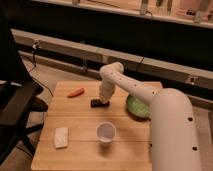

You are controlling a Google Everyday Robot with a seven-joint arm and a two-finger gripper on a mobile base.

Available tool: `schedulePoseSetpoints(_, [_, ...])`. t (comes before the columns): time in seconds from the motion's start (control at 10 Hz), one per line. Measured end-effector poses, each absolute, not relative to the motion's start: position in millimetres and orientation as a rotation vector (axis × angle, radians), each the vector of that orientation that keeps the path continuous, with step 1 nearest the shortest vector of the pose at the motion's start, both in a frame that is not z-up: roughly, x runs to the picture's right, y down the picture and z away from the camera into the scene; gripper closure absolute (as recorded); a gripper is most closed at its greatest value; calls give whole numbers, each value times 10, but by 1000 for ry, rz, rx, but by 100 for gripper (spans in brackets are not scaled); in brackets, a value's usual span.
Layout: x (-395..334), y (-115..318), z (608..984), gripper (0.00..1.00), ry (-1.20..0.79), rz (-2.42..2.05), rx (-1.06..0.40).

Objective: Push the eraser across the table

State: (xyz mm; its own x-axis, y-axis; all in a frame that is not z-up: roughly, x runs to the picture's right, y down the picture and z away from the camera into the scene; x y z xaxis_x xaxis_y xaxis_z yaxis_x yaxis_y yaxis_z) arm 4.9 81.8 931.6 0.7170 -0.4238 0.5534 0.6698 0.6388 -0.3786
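While the gripper (103,98) touches the eraser (99,103) on the table (82,122), grip state unclear, this looks like the pushing step; next, a steady shove toward 9 o'clock.

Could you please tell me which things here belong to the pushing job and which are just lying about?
In the job: eraser, table, gripper at the eraser.
Lying about: orange piece, white cup, pale pad, green bowl.
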Motion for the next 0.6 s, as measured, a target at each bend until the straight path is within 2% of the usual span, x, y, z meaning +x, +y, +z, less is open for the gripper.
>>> schedulePoseSetpoints(0.6, [11, 804, 9328, 100, -449, -659, -600])
